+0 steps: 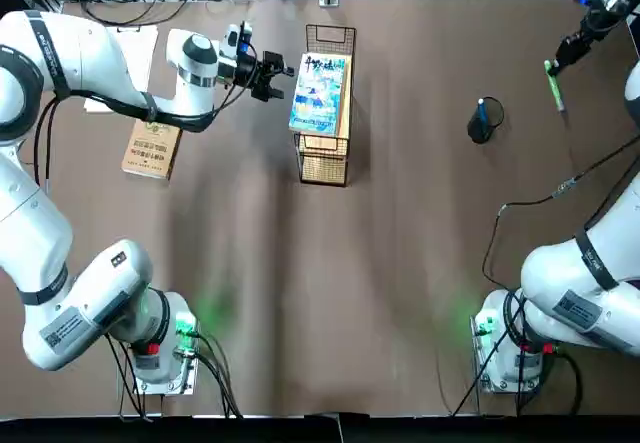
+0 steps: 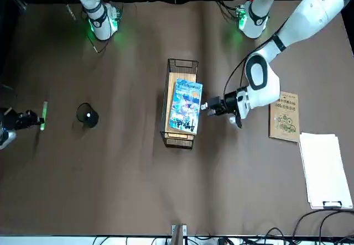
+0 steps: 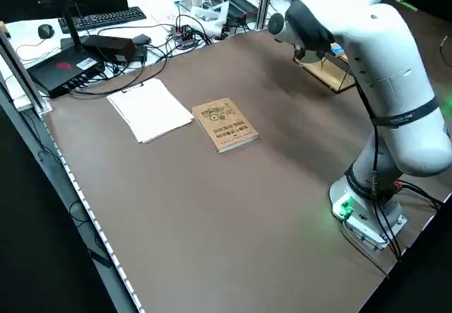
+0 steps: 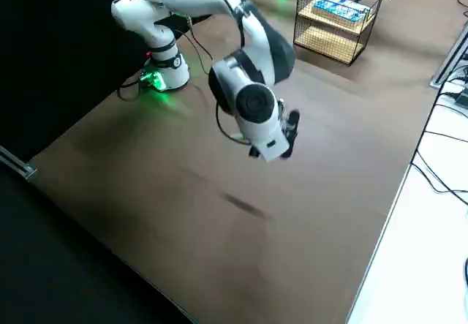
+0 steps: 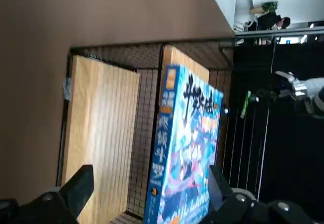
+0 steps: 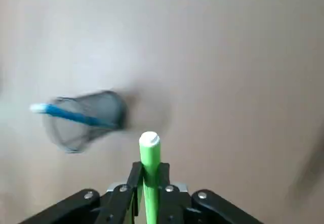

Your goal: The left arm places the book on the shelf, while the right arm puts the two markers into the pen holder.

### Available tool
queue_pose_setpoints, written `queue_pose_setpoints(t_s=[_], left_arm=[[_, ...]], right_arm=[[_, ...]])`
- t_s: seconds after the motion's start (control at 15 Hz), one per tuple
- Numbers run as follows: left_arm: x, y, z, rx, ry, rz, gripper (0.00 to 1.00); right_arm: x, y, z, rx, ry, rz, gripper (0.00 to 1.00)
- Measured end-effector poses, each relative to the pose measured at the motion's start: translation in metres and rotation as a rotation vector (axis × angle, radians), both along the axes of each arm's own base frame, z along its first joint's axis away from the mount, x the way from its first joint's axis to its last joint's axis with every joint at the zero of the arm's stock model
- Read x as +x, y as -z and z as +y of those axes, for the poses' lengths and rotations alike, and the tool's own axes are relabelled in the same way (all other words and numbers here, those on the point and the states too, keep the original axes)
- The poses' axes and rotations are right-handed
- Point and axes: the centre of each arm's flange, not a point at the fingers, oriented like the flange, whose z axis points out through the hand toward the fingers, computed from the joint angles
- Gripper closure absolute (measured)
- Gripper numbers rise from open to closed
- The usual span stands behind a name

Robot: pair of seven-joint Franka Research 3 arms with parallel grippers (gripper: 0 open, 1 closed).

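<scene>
1. Two grippers are in view. The right gripper (image 6: 148,191) is clamped on the green marker (image 6: 149,168), which stands up from between its fingers.
2. In the top view the right gripper (image 1: 573,51) hangs near the table's far right corner, with the green marker (image 1: 553,85) pointing from it toward the near edge.
3. The pen holder (image 1: 484,123) stands on the table (image 1: 420,253) near the right gripper, toward the table's middle and apart from the gripper.
4. The blue marker (image 6: 68,115) sits in the pen holder (image 6: 83,120), leaning against its rim with one end above it.
5. The left gripper (image 1: 272,75) has its fingers apart and holds nothing. It hangs just beside the shelf (image 1: 327,158), on the side facing the table's left edge.
6. The book (image 1: 319,93) lies cover-up on the shelf's wooden top board, at the end nearer the far edge.
7. The book overhangs the board slightly and sits a little askew.
8. A tan-brown book (image 1: 151,149) lies flat on the table toward the left edge.
9. A white paper sheet (image 2: 324,170) lies beside the tan-brown book, nearer the far left corner.
</scene>
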Motion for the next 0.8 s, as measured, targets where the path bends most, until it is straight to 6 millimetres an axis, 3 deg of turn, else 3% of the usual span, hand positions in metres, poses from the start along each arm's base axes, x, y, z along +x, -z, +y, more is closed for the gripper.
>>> queue_pose_setpoints(t_s=[0.27, 0.47, 0.6, 0.8], left_arm=[[0.027, -0.01, 0.021, -0.004, -0.059, -0.031, 0.01], [0.048, -0.016, 0.039, -0.001, -0.106, -0.054, 0.01], [0.068, -0.019, 0.061, 0.021, -0.138, -0.091, 0.01], [0.08, -0.024, 0.079, 0.029, -0.167, -0.112, 0.01]], right_arm=[[-0.006, -0.023, 0.025, 0.343, -0.109, -0.129, 0.84], [-0.02, -0.024, 0.019, 0.602, -0.219, -0.31, 0.84], [-0.045, 0.003, 0.001, 0.792, -0.29, -0.513, 0.84], [-0.061, 0.05, 0.006, 0.924, -0.283, -0.67, 0.84]])
